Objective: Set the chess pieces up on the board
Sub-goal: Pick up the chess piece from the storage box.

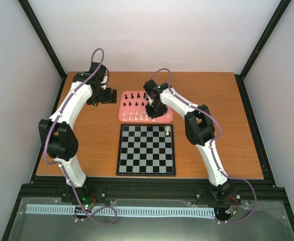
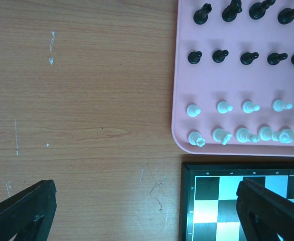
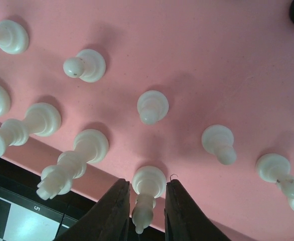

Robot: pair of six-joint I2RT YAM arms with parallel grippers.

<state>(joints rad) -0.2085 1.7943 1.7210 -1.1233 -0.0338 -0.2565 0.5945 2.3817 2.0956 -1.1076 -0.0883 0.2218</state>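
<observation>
The board (image 1: 147, 150) lies in front of the pink tray (image 1: 121, 116), and two white pieces stand on its far right. The other chess pieces stand on the tray, black ones (image 2: 247, 57) in the far rows and white ones (image 2: 247, 107) in the near rows. My right gripper (image 3: 148, 182) is low over the tray's near edge. Its fingers stand close on either side of a white piece (image 3: 143, 213), with a sliver of gap on the left. My left gripper (image 2: 146, 201) is wide open over bare wood beside the board's corner (image 2: 207, 201).
Other white pieces (image 3: 152, 106) stand close around the one between my right fingers, one tall piece (image 3: 69, 168) just to its left. The tray's (image 3: 187, 50) near rim lies just short of the board's dark border (image 3: 16, 186). The left arm (image 1: 74, 105) arches over the table's left side.
</observation>
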